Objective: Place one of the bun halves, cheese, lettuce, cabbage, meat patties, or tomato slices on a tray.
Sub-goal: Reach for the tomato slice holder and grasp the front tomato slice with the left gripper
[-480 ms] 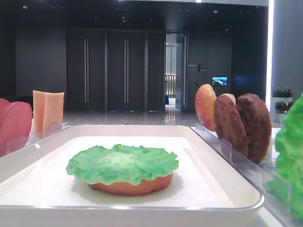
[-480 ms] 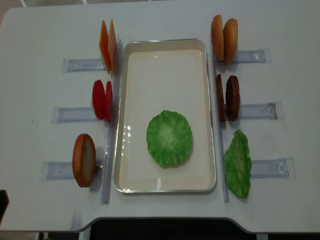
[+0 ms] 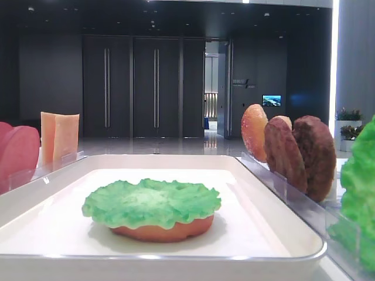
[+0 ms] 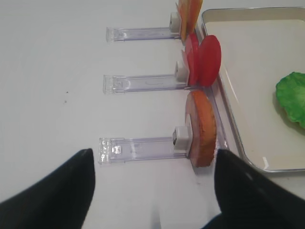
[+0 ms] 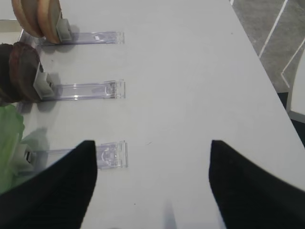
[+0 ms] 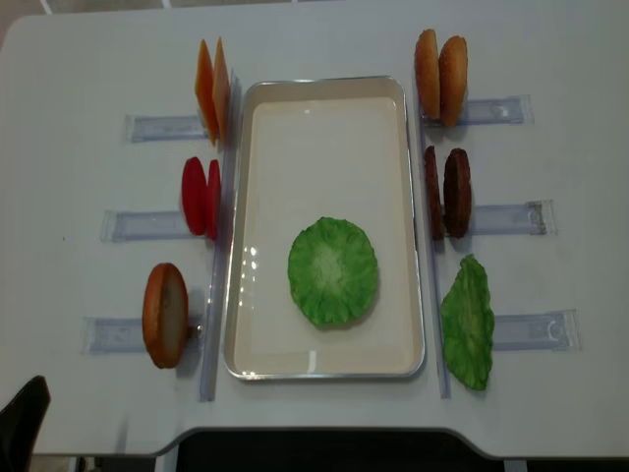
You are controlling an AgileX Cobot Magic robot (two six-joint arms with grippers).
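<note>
The white tray lies mid-table, holding a lettuce leaf on top of a bun half. Left of the tray stand cheese, tomato slices and one bun half in racks. On the right stand two bun halves, meat patties and another lettuce leaf. My left gripper is open and empty, over the table just short of the left bun half. My right gripper is open and empty, right of the lettuce rack's end.
Clear plastic racks jut outward from both long sides of the tray. The table's front edge runs close below the tray. A dark part of the left arm shows at the bottom left corner.
In the overhead view the left arm's dark part has come further into the bottom left corner. The food pieces and tray have not moved.
</note>
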